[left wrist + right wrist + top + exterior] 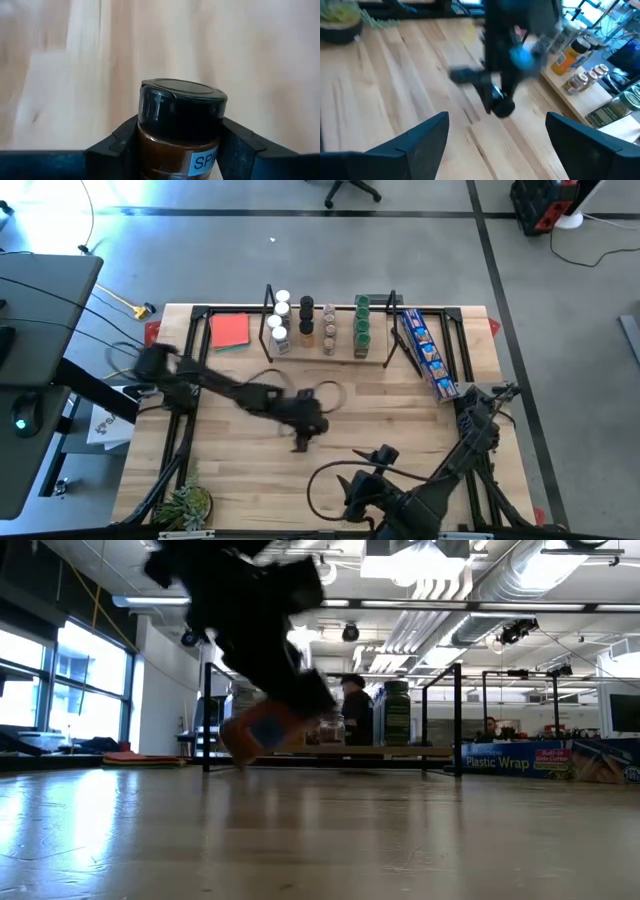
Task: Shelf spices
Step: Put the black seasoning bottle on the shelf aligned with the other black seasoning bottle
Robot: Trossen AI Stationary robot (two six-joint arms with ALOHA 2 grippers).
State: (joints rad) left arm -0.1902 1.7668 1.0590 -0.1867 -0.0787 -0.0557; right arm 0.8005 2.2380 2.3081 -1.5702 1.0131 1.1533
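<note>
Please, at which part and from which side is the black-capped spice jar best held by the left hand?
Grip the jar body just below the black cap, one finger on each side, as the left hand does now. The brown spice jar is a round cylinder, so opposite sides probably give the steadiest hold and leave the cap free.

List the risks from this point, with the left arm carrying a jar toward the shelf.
1. The left gripper clamps the black-capped jar only below its cap; in a fast swing it might tilt or slip.
2. The shelf already holds several jars in tight rows, so placing another could knock a neighbour over.
3. The blue package leans against the shelf's right end and could be nudged.
</note>
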